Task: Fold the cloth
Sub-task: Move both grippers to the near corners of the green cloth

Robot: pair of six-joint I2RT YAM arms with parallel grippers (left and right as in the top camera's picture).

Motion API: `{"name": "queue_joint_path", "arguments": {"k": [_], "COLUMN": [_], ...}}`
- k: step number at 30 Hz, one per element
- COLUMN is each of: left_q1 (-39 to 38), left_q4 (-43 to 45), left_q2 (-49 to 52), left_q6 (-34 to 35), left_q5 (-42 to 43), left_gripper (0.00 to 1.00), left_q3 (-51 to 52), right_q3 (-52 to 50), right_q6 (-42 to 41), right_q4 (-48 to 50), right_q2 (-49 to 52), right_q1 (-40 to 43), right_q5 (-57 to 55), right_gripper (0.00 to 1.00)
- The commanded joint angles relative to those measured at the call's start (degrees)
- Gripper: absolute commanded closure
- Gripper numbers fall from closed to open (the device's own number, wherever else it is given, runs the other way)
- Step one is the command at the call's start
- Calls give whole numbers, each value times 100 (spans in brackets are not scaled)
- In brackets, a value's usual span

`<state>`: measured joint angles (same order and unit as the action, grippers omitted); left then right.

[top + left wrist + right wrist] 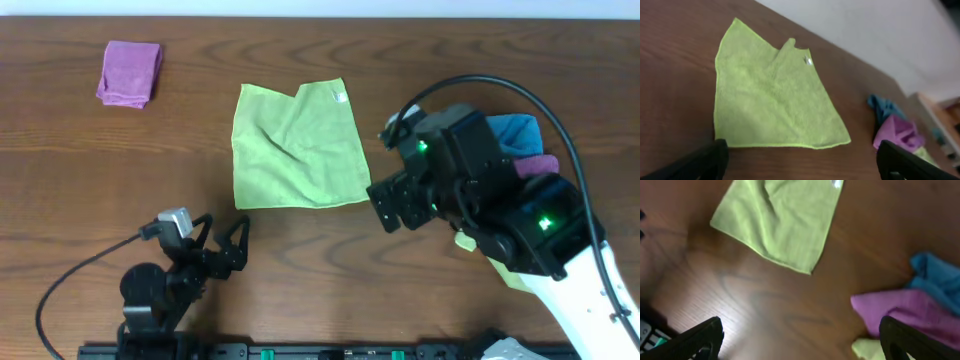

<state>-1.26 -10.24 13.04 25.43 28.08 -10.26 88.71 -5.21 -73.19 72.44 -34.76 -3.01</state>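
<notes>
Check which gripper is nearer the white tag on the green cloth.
Right. The right gripper hangs just off the cloth's right edge, the tagged side; the left gripper sits beyond the lower-left corner, diagonally opposite the tag.

Lime-green cloth (298, 148), white tag (339, 97); brown table (80, 190).

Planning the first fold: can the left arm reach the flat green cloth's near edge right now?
Probably yes. The left gripper is open and points at the cloth, and nothing lies between them.

Folded purple cloth (130, 73) on wooden table (80, 200); blue cloth (512, 130) beside crumpled purple cloth (537, 163).
</notes>
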Motion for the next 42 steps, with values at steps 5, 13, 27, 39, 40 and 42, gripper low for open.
{"name": "queue_joint_path", "arguments": {"k": [5,13,27,39,40,42], "left_q1": [-334,-586,-498,610,610,612], "left_q4": [-564,-1139,-1641,-1469,-1416,-1351], "left_q2": [2776,4994,5431,6883,7034,7366], "left_q6": [-1344,-1899,-1838,-2249,-2249,-2258], "left_q5": [-146,413,-728,1012,1106,1211], "left_gripper": [4,5,0,0,0,0], "left_q3": [-1797,-3294,-3292,-3195,-3195,-3195], "right_q3": [31,-1115,-3436,-3434,-3434,-3434], "right_q6": [-461,-372,-422,-549,-551,-549], "right_q4": [-404,286,3661,4739,4754,4776], "right_q2": [-570,-909,975,2131,2131,2146], "right_q1": [621,1467,2111,2802,2859,2957], "right_q5": [-205,682,3049,3991,3993,3991], "right_gripper": [2,4,14,31,32,33]}}
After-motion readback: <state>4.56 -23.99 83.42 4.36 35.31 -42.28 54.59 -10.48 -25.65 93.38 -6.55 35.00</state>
